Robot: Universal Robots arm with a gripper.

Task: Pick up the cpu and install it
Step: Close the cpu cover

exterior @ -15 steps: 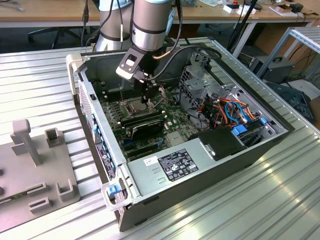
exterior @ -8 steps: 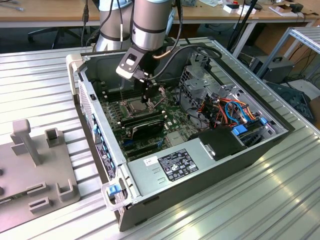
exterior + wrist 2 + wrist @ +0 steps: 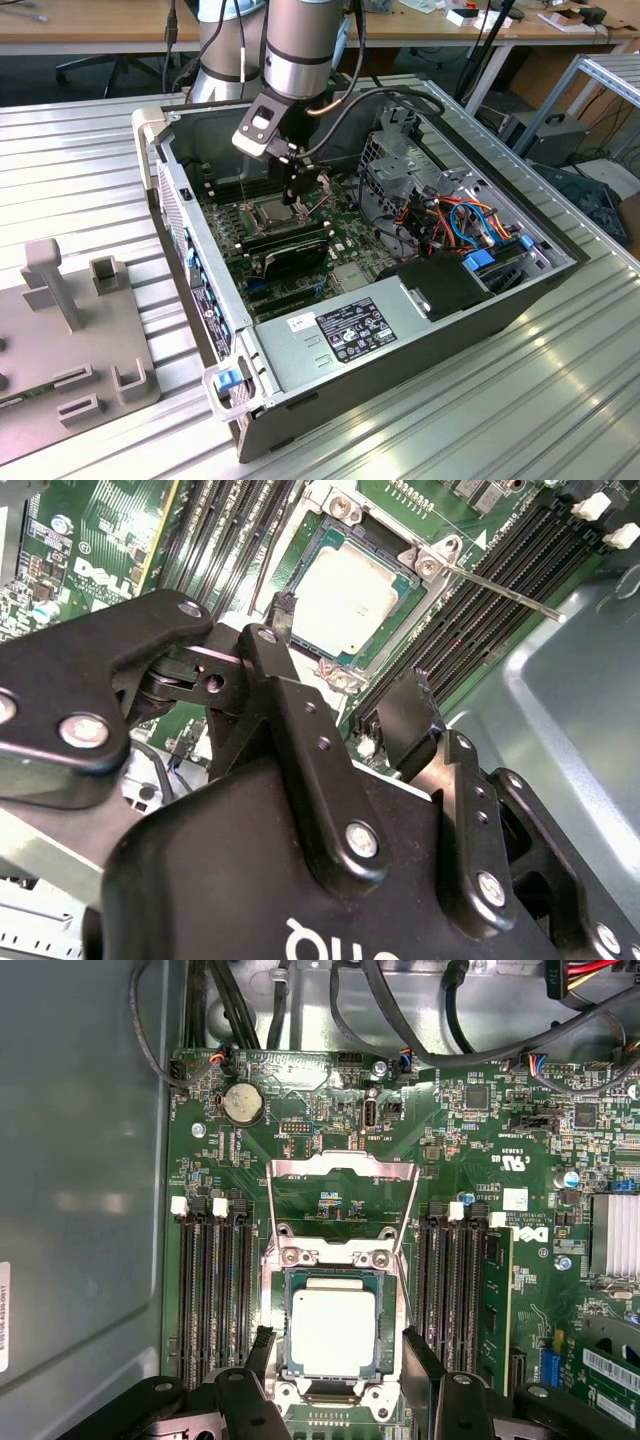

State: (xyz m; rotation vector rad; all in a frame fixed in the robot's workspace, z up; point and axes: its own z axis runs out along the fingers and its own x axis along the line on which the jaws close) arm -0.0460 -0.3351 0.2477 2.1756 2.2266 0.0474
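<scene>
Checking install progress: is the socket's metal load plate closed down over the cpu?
No: in the first wrist view the load plate stands swung open, clear of the cpu, whose metal top is bare.

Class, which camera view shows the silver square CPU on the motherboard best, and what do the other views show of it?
The first wrist view: the silver square CPU faces the camera squarely, with all four edges visible. The second wrist view shows the CPU at a slant; the exterior view shows it from afar.
</scene>
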